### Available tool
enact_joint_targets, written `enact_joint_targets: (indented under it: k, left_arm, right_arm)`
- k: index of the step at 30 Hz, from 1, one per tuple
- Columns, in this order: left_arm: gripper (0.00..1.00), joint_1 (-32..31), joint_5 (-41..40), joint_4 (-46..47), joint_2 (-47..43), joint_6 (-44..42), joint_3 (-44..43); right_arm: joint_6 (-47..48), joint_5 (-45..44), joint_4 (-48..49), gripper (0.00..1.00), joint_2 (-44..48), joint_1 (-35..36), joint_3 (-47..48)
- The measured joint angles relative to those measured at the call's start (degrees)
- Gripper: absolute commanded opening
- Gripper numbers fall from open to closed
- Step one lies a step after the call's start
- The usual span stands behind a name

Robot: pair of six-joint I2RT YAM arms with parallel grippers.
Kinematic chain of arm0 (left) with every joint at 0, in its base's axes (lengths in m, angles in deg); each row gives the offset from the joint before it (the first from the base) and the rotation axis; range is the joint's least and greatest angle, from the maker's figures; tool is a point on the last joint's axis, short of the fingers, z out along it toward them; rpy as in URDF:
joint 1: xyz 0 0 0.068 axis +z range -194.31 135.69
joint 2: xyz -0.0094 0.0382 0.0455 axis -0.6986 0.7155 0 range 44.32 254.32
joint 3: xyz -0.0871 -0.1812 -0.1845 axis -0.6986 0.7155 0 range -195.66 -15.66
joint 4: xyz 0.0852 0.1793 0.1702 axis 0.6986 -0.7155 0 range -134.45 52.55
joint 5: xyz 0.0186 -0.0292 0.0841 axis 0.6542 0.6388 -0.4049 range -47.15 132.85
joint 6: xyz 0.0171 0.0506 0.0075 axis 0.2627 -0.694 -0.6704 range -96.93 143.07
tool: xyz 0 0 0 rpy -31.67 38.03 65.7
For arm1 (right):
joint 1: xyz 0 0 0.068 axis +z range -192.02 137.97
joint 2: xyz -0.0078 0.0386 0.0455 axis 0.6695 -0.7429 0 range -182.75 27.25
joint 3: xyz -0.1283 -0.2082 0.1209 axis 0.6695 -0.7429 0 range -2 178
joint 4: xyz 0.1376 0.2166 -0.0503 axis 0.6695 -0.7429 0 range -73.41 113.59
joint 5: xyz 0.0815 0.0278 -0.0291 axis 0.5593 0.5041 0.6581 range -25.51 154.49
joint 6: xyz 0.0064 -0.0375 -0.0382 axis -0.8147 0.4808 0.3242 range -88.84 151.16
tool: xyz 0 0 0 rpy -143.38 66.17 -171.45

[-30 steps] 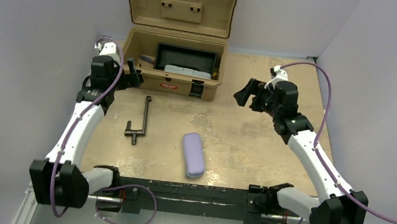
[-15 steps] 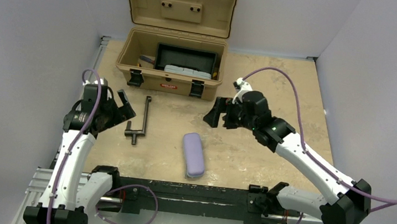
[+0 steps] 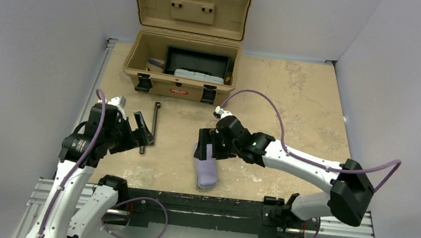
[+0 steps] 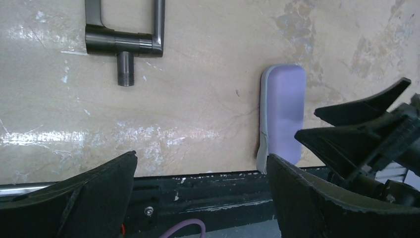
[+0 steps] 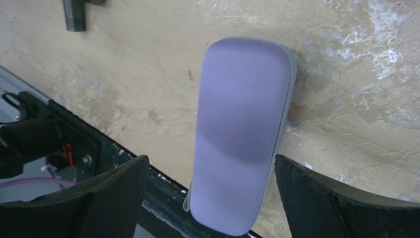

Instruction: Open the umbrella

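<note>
Lavender-grey oblong hard case lies at the worktop's near edge, centre. Right gripper is over its far end, jaws wide, holding nothing. Left gripper is toward the left edge, wide, empty. Dark metal L-shaped bar sits just beyond it. Open tan plastic toolbox is at the far edge. Umbrella: cannot tell where.

Lavender, tan and black on my feed.
I see a plain lavender case with a grey edge against a beige table mottled with pale patches; the toolbox is tan, the pipe tool dark grey, left gripper and right gripper black.
</note>
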Motion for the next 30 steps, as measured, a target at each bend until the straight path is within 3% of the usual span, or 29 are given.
enact_joint_targets:
  k: [14,21,30]
  left_arm:
    - [1.0,-0.7,6.03,-3.08,-5.35,-0.11,-0.09]
    - [1.0,-0.7,7.13,-5.42,-6.1,-0.72,-0.74]
    - [1.0,-0.7,7.08,-9.29,-9.18,-1.6,-3.08]
  right_arm:
    - [-1.97,-3.74,0.98,0.84,-10.6,2.73,0.0]
    - [-1.95,-3.19,3.13,0.68,-13.53,4.37,0.09]
    - [-1.33,-2.64,2.99,0.56,-15.93,4.59,3.26]
